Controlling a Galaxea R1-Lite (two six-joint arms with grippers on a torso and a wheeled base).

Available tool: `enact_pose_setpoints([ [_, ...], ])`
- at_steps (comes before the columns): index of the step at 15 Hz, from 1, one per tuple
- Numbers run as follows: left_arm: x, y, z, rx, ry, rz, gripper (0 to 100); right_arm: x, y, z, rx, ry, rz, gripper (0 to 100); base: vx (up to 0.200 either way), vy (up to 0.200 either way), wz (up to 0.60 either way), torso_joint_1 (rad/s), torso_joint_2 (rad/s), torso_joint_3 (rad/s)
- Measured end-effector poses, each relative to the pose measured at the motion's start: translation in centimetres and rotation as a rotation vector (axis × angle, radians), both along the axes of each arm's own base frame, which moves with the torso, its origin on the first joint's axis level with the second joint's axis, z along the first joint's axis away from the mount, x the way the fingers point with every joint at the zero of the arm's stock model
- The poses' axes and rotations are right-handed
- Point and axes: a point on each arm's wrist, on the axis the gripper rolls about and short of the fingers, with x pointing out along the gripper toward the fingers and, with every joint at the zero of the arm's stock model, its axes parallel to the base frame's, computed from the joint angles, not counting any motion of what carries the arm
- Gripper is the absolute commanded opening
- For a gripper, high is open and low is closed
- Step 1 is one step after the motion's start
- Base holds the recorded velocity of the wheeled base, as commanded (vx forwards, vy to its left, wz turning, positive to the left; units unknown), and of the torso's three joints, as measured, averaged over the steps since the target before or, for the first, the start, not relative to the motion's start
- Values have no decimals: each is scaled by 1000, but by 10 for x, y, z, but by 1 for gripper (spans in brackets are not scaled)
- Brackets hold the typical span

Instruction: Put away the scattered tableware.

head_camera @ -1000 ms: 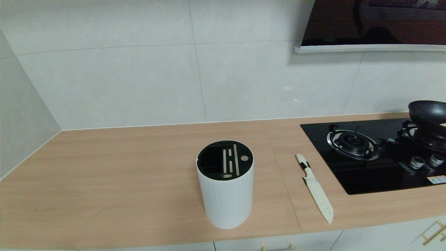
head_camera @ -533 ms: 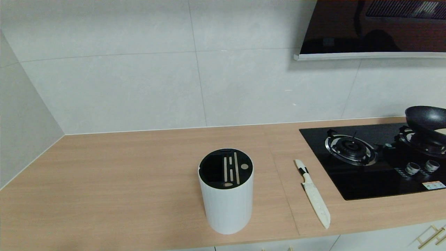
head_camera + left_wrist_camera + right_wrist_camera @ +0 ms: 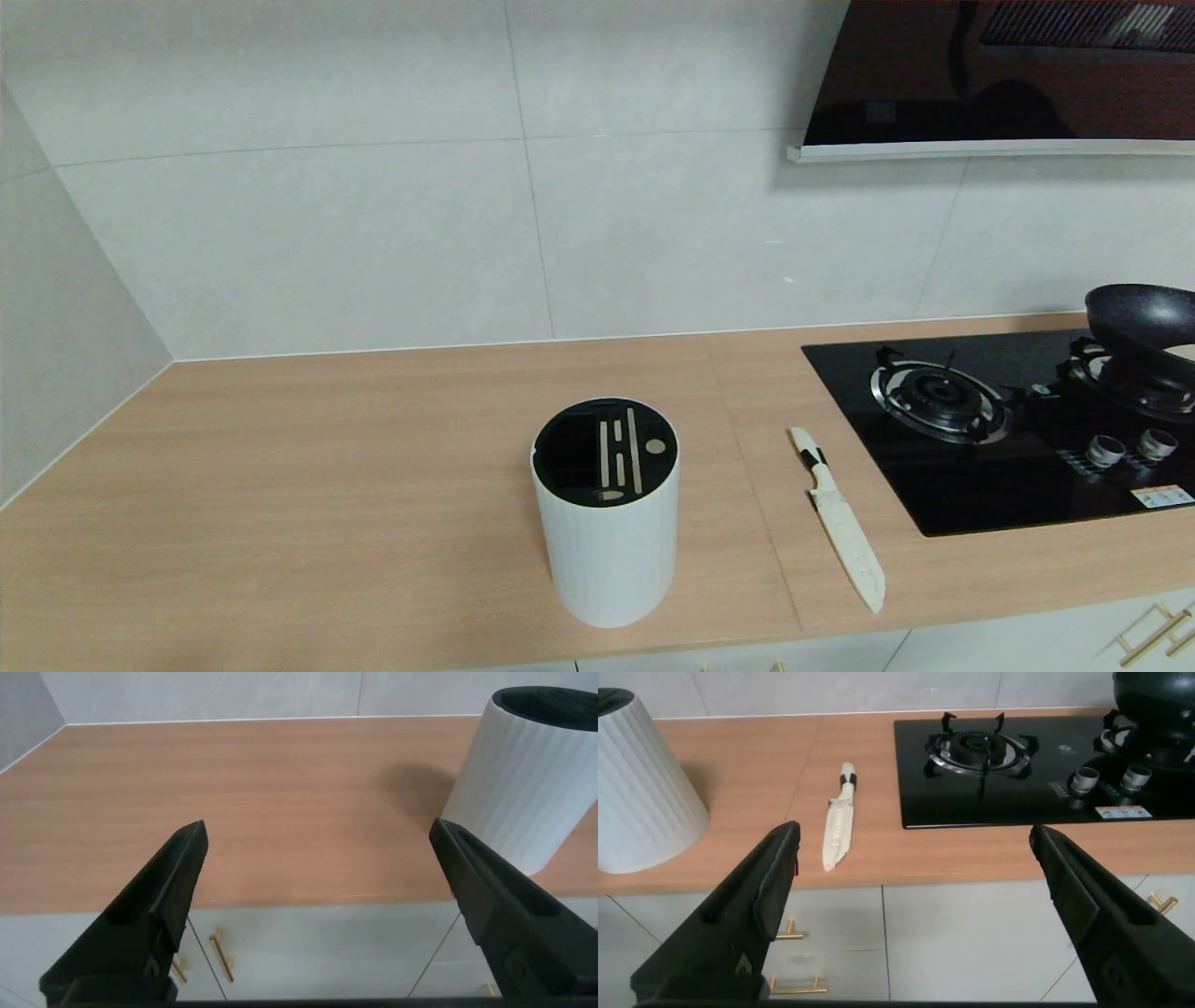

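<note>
A white ribbed cylinder, a knife holder [image 3: 607, 523] with a black slotted top, stands near the counter's front edge. A cream knife [image 3: 838, 516] with a black band on its handle lies flat to its right, blade toward the front edge. My left gripper [image 3: 318, 905] is open, low in front of the counter edge, with the holder [image 3: 528, 775] off to one side. My right gripper [image 3: 910, 910] is open too, also short of the counter edge, with the knife [image 3: 839, 821] and the holder [image 3: 640, 784] ahead of it.
A black gas hob [image 3: 1008, 420] with two burners and knobs sits at the right, a dark pan [image 3: 1144, 322] on its far burner. A range hood [image 3: 999, 84] hangs above. White cabinets with brass handles [image 3: 794, 985] run under the wooden counter [image 3: 327, 467].
From 1.0 s to 0.5 s ago the head camera tilted up slightly, shifting the whole scene down. Since then nothing has moved.
</note>
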Motion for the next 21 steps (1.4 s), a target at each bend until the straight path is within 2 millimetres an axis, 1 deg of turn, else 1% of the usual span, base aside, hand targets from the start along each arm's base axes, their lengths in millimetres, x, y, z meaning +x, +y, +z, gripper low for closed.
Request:
enact_pose_setpoints([
  [4, 0, 0, 0, 0, 0, 0, 100, -1, 0, 4, 10, -22, -3, 100, 0, 0, 0, 0, 0, 0],
  [5, 0, 0, 0, 0, 0, 0, 100, -4, 0, 17, 17, -77, 13, 100, 0, 0, 0, 0, 0, 0],
  [7, 0, 0, 0, 0, 0, 0, 100, -7, 1, 31, 21, -92, 60, 100, 0, 0, 0, 0, 0, 0],
  [10, 0, 0, 0, 0, 0, 0, 100, 1, 3, 48, 23, -27, 137, 100, 0, 0, 0, 0, 0, 0],
  [12, 0, 0, 0, 0, 0, 0, 100, 13, 4, 59, 29, 53, 185, 100, 0, 0, 0, 0, 0, 0],
  [14, 0, 0, 0, 0, 0, 0, 100, 30, 5, 70, 37, 151, 229, 100, 0, 0, 0, 0, 0, 0],
  [17, 0, 0, 0, 0, 1, 0, 100, 65, 10, 84, 36, 276, 321, 100, 0, 0, 0, 0, 0, 0],
  [21, 0, 0, 0, 0, 0, 0, 100, 114, 22, 95, 26, 319, 391, 100, 0, 0, 0, 0, 0, 0],
])
